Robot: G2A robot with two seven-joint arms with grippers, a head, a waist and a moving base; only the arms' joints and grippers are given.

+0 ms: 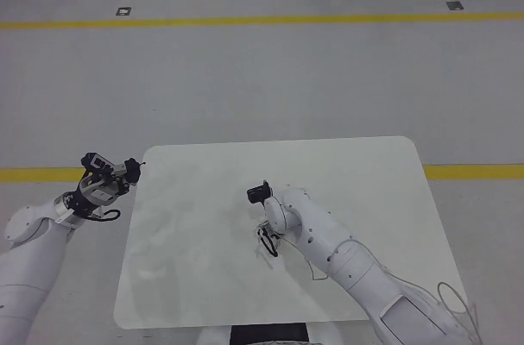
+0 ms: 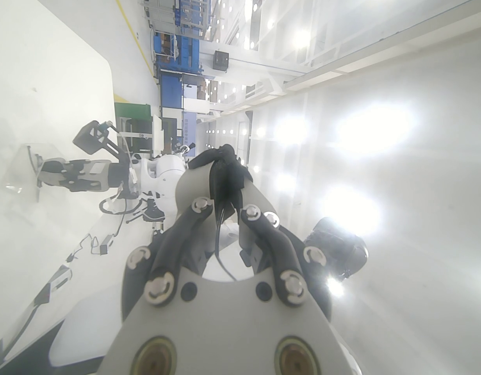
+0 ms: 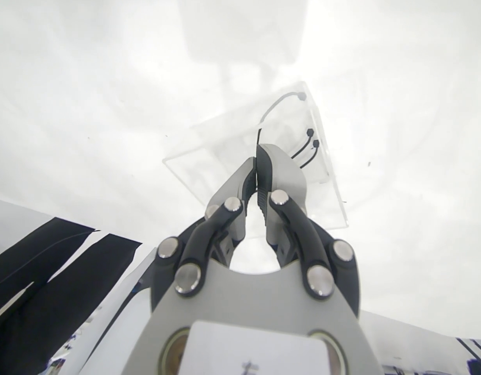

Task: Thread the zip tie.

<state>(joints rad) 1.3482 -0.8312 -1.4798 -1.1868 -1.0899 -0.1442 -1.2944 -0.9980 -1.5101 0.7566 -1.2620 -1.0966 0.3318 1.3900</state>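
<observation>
The right claw (image 3: 257, 165) is fully closed. Its two tips press together on a thin black zip tie (image 3: 259, 137), and a short end of the tie stands out past the tips. Just beyond the tips sits a clear plastic holder (image 3: 201, 158) on the white desk (image 1: 356, 233), near the desk's middle. Two other zip ties (image 3: 310, 133) sit in the holder, with their small heads along one side. The left claw (image 2: 223, 165) is also closed, on a black bunch (image 2: 228, 185). What this bunch is I cannot tell; a thin black strand hangs from it. The left claw is just beside the desk's far left corner, well apart from the right claw.
</observation>
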